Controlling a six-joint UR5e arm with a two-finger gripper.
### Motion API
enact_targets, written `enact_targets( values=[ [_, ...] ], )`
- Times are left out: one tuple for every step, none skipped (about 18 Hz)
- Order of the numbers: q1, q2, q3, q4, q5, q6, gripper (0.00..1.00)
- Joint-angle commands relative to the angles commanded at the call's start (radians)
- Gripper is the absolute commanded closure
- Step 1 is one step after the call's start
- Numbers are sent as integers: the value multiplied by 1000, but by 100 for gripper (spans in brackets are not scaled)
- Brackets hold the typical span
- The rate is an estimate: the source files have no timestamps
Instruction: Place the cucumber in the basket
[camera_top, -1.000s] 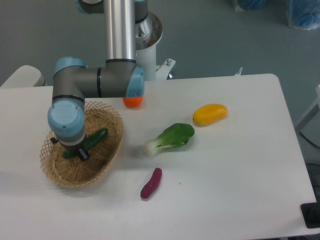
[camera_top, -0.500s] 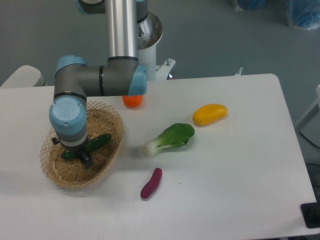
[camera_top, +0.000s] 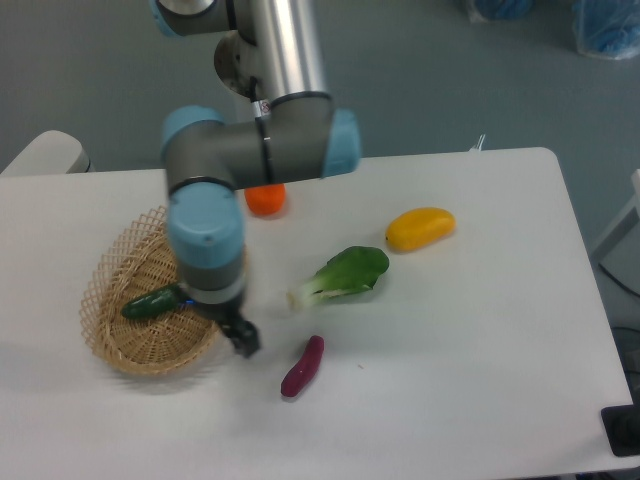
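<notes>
The dark green cucumber (camera_top: 153, 302) lies inside the light tan wicker basket (camera_top: 120, 345) at the left of the table, its right end hidden behind my arm. My gripper (camera_top: 241, 339) hangs just right of the basket's rim, above the white table. It holds nothing. The fingers look blurred and dark, and I cannot make out the gap between them.
A bok choy (camera_top: 340, 277) lies mid-table. A small purple vegetable (camera_top: 302, 366) sits close to the right of the gripper. An orange fruit (camera_top: 266, 199) is behind my arm and a yellow mango-like fruit (camera_top: 420, 228) lies further right.
The cucumber has been let go and now rests in the basket. My arm has swung right and lifted, carrying the gripper out past the basket's right rim.
</notes>
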Motion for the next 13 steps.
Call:
enact_targets(
  values=[
    [25, -15, 8, 0, 8, 26, 0],
    [49, -26, 23, -2, 21, 55, 0],
    [69, -35, 31, -2, 31, 84, 0],
    [92, -44, 37, 0, 32, 121, 0],
    [115, -58, 49, 0, 32, 162, 0],
    [133, -74, 66, 3, 32, 202, 0],
    [155, -96, 92, 3, 32, 236, 0],
    [173, -116, 126, -2, 32, 265, 0],
    [184, -133, 146, -2, 32, 291, 0],
    [198, -146, 158, 0, 32, 319, 0],
    [209, -156, 172, 0, 32, 344, 0],
    [216, -163, 176, 0, 34, 362, 0],
    [230, -167, 178, 1, 34, 376, 0]
  ],
)
